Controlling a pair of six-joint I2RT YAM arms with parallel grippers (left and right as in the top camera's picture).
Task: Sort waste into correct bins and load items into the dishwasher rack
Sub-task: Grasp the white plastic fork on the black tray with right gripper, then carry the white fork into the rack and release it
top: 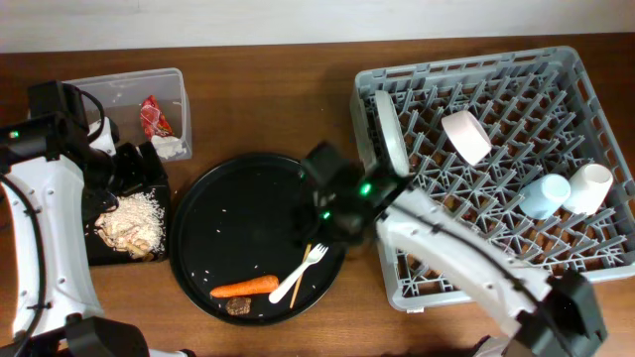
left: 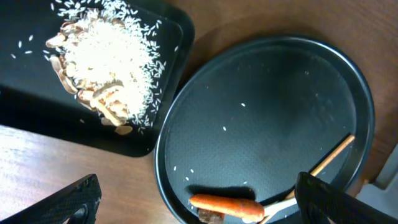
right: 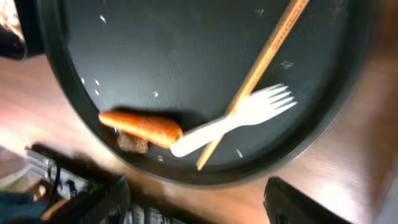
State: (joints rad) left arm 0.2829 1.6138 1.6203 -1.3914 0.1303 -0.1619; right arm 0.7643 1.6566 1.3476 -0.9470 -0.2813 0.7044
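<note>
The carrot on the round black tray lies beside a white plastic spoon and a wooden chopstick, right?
Not a spoon: the right wrist view shows tines, so it is a white plastic fork. The carrot, chopstick and round black tray are right.

round black tray (top: 228,228) rests on a wooden table (top: 278,99).

No text, label, brand, number or sign can be read in any of the three views. The red shiny snack wrapper (top: 154,117) lying in the clear tub (top: 117,81) carries a few pale marks, but they are too small and blurred to make out as letters.
</note>
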